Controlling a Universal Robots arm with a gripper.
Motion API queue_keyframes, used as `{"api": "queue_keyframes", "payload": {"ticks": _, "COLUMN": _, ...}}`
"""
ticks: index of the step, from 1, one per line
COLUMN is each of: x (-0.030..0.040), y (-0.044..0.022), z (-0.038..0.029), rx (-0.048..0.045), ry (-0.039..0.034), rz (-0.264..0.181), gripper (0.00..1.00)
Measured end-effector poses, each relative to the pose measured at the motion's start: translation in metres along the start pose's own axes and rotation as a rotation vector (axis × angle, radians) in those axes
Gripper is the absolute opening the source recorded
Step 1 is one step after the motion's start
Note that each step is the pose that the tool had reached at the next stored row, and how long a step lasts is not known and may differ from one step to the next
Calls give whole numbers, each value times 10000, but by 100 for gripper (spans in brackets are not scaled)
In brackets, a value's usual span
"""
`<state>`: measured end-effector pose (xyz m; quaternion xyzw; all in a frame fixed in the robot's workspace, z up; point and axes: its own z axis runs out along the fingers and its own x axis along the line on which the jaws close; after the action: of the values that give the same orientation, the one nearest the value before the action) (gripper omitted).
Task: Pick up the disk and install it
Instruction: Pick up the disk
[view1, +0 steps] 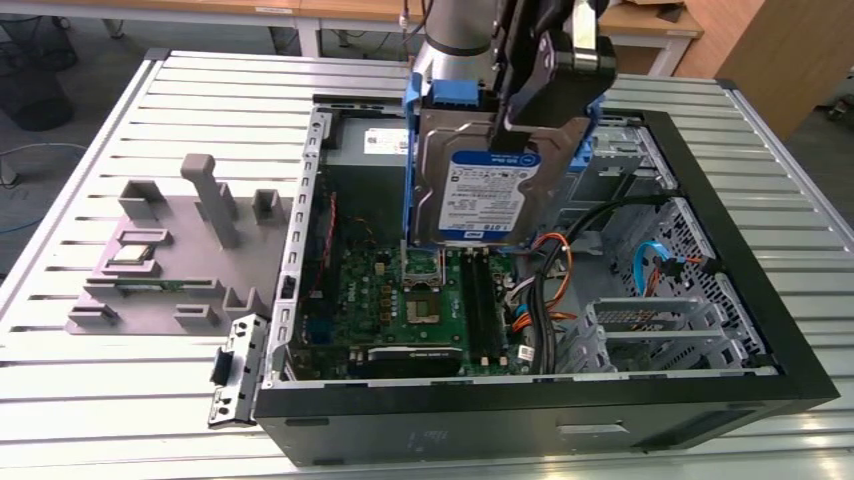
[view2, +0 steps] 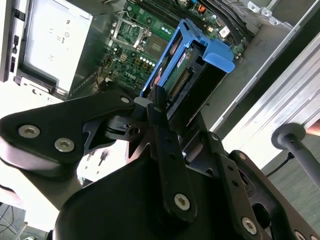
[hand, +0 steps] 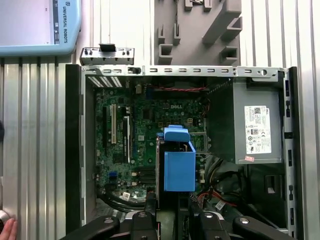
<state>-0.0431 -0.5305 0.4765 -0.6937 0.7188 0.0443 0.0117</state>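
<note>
The disk (view1: 470, 190) hangs upright over the open computer case (view1: 534, 400), label facing the exterior view, with blue rails (view1: 454, 95) along its sides. My gripper (view1: 523, 135) is shut on the disk's upper part, one finger pressed against its labelled face. In the second wrist view the gripper (view2: 172, 107) clamps the disk (view2: 192, 85) by its near end, and the blue rail (view2: 212, 47) points at the motherboard. In the first wrist view the gripper (hand: 172, 206) holds the disk above the middle of the case (hand: 175, 71).
The motherboard (view1: 427, 300) lies under the disk, with cables (view1: 561, 260) and a metal drive cage (view1: 667, 320) toward the exterior view's right. A grey power-supply box (hand: 255, 130) fills one end. A grey fixture (view1: 174, 250) stands beside the case. A hand (hand: 7, 230) shows at the table's edge.
</note>
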Motion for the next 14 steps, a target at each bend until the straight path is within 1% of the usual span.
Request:
{"api": "queue_keyframes", "payload": {"ticks": 9, "x": 91, "y": -3, "z": -1, "rx": 0, "ry": 0, "rz": 0, "gripper": 35}}
{"api": "queue_keyframes", "payload": {"ticks": 14, "x": 121, "y": -6, "z": 0, "rx": 0, "ry": 0, "rz": 0, "gripper": 35}}
